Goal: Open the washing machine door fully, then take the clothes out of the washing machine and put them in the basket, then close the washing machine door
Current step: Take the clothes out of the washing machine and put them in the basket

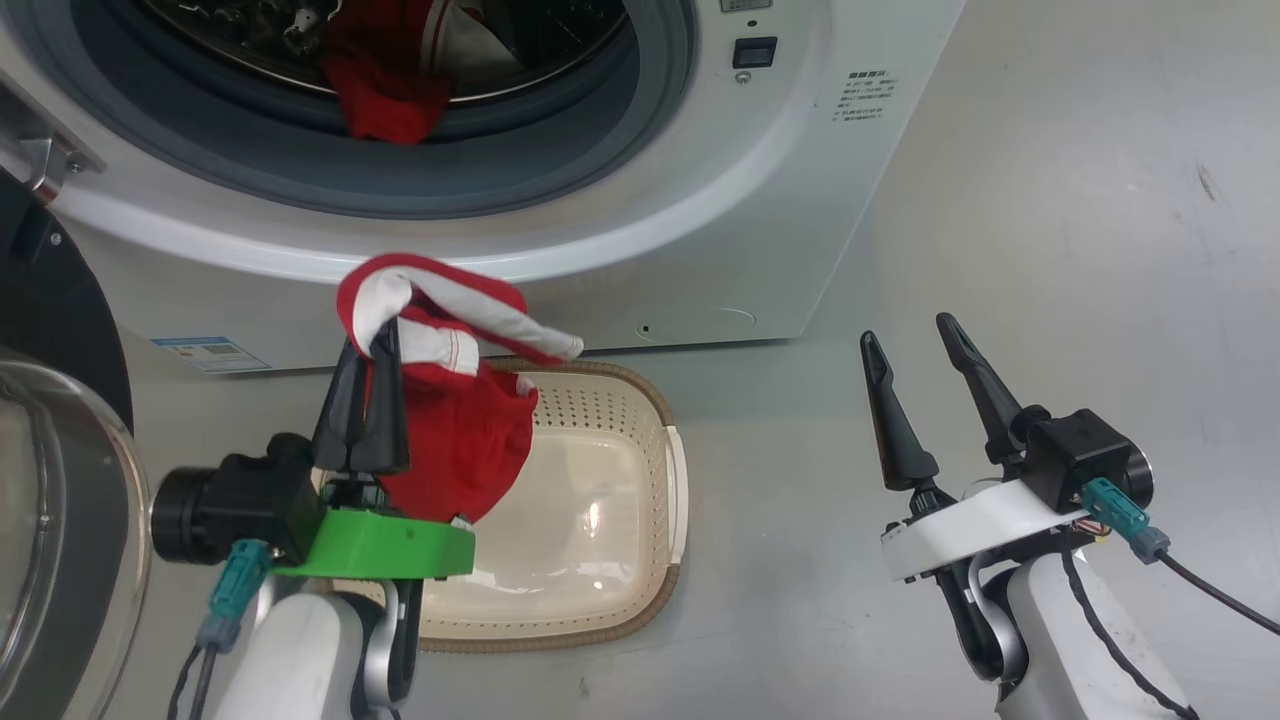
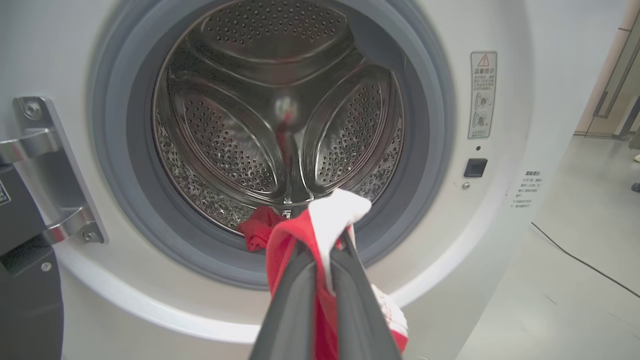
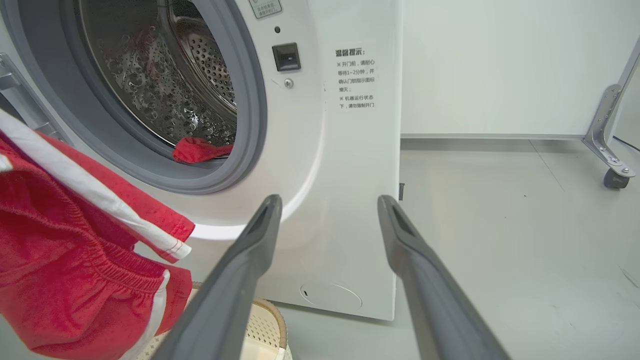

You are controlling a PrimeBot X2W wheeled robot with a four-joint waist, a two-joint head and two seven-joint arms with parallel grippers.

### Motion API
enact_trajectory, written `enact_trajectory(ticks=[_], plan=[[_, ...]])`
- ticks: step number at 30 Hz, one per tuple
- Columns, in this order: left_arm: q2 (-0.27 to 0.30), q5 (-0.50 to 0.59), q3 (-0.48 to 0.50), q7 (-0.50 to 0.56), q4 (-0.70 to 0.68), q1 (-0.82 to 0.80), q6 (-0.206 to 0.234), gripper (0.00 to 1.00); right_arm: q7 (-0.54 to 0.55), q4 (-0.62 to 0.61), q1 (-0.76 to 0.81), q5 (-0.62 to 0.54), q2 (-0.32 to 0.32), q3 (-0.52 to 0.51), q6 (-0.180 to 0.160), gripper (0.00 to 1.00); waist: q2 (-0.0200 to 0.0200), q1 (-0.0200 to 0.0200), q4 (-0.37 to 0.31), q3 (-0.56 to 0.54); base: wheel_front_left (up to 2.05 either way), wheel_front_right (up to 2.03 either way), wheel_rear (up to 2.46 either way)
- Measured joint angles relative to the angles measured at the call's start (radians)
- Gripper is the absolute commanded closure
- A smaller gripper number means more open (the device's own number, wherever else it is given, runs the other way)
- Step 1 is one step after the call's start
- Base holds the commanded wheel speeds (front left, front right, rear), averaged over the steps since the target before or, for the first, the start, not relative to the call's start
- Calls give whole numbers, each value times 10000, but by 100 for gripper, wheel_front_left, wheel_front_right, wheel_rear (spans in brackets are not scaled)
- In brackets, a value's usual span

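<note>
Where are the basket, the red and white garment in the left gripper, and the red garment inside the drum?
basket (image 1: pixel 590 540): head view, bare inner floor.
red and white garment (image 1: pixel 470 430): head view, red body hanging above the basket.
red garment in the drum (image 1: pixel 385 100): head view, its lowest hanging fold.

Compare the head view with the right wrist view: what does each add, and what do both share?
Head view adds the open washing machine door, the blue label and the left gripper shut on the clothes. Right wrist view adds a caster wheel and white wall. Both show the held clothes, a red garment in the drum, the basket and the open right gripper.
</note>
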Motion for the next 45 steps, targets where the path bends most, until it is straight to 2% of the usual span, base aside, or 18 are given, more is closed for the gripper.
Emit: enact_trajectory(ticks=[9,23,45], plan=[[27,-130,-188,2,769,687,2,100,0,-217,-5,-23,-2,150,0,0,0,0,-56,287,0,0,0],[50,-244,-201,107,2591,691,2,100,0,-441,-203,-2,4,265,0,0,0,0,-570,1076,0,0,0],[46,-767,320,1210,6268,-1764,2,100,0,-719,-934,180,27,274,0,0,0,0,-1720,2611,0,0,0]])
